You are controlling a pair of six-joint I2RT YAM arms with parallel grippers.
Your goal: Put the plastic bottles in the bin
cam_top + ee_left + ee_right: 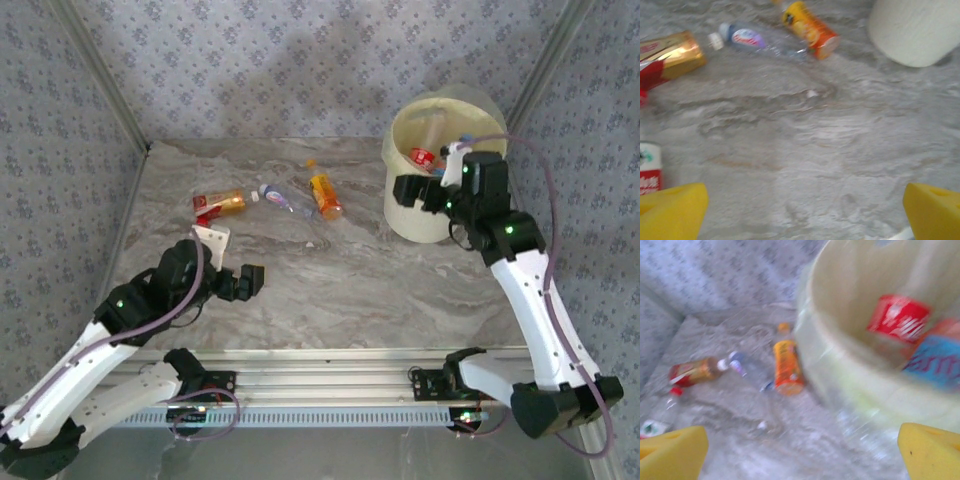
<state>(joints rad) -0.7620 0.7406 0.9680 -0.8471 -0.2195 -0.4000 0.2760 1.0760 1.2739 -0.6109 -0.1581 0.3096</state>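
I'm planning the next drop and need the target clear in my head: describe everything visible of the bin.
The bin is a large round bucket, white plastic by its look, lined with a pale yellow-green bag. It stands upright at the far right of the table. Inside lie a red-labelled bottle and a blue-labelled one. The open right gripper hangs at its near rim; whether it touches cannot be told. The orange bottle lies apart to its left.

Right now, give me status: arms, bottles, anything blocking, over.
Left gripper fingers open, empty, above table. Right gripper fingers open at bin rim. Orange bottle, clear bottle, amber bottle lie on table. Nothing blocking.
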